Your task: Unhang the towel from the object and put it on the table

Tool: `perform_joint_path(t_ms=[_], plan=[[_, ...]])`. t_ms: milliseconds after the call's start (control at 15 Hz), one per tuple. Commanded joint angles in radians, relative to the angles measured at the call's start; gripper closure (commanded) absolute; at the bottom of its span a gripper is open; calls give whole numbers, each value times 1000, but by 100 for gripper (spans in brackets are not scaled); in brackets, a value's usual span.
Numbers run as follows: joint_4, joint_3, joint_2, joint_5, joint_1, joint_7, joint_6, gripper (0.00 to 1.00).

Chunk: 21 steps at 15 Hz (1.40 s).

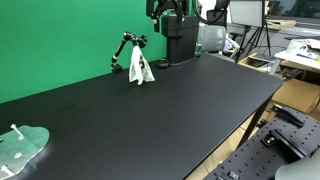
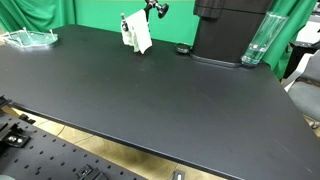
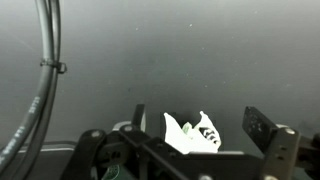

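Towel (image 1: 141, 69) hangs on the black jointed stand (image 1: 123, 47), which sits on the black table (image 1: 150, 120). Gripper (image 3: 198, 122) is spread wide and empty, well apart from the stand.

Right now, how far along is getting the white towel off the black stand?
Nothing looks done: the white cloth towel hangs on the black jointed stand. In hand: the open gripper holds nothing. Left: grasp it, lift it off, lay it on the black table.
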Motion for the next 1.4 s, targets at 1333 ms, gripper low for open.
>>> perform_joint_path(t_ms=[1333], plan=[[264,11,298,5,-22,-544,-61,0]])
